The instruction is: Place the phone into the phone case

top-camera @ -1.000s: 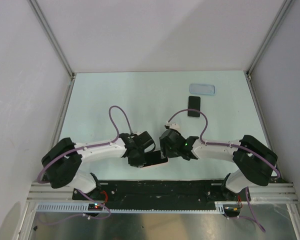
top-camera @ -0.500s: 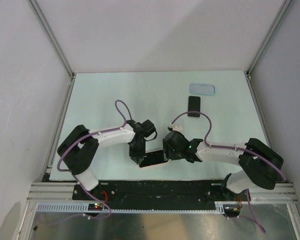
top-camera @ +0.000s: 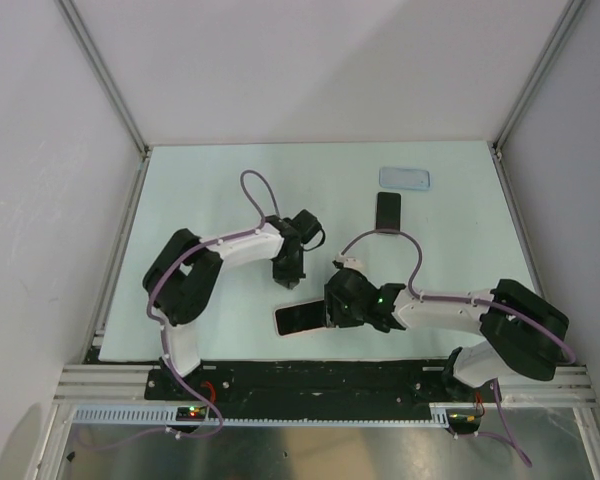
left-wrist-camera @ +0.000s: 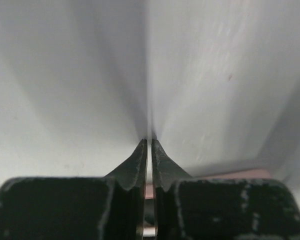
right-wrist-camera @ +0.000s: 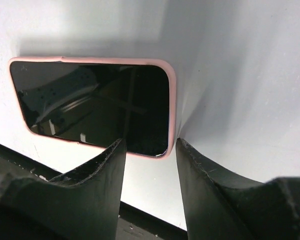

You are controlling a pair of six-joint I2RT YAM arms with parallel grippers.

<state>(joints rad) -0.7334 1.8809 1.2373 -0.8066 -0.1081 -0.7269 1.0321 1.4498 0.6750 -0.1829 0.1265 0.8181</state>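
Note:
The black phone (top-camera: 388, 211) lies flat at the far right of the table, with the light-blue translucent phone case (top-camera: 405, 179) just beyond it. Neither shows in the wrist views. My left gripper (top-camera: 286, 272) is shut and empty at mid table, well left of the phone; in the left wrist view (left-wrist-camera: 150, 142) its fingers meet with nothing between them. My right gripper (top-camera: 331, 312) is open near the front edge. In the right wrist view (right-wrist-camera: 147, 145) its fingertips straddle the near corner of a pink-rimmed slab (right-wrist-camera: 95, 107) without closing on it.
The pink-rimmed slab (top-camera: 302, 320) lies flat, dark face up, near the table's front edge (top-camera: 310, 362), between the two grippers. A pink strip of it (left-wrist-camera: 230, 175) shows low in the left wrist view. White walls enclose the table on three sides.
My left gripper has left the pink-rimmed slab and moved away toward mid table, its arm folding back. The slab now lies uncovered. My right gripper stays at the slab's right end.

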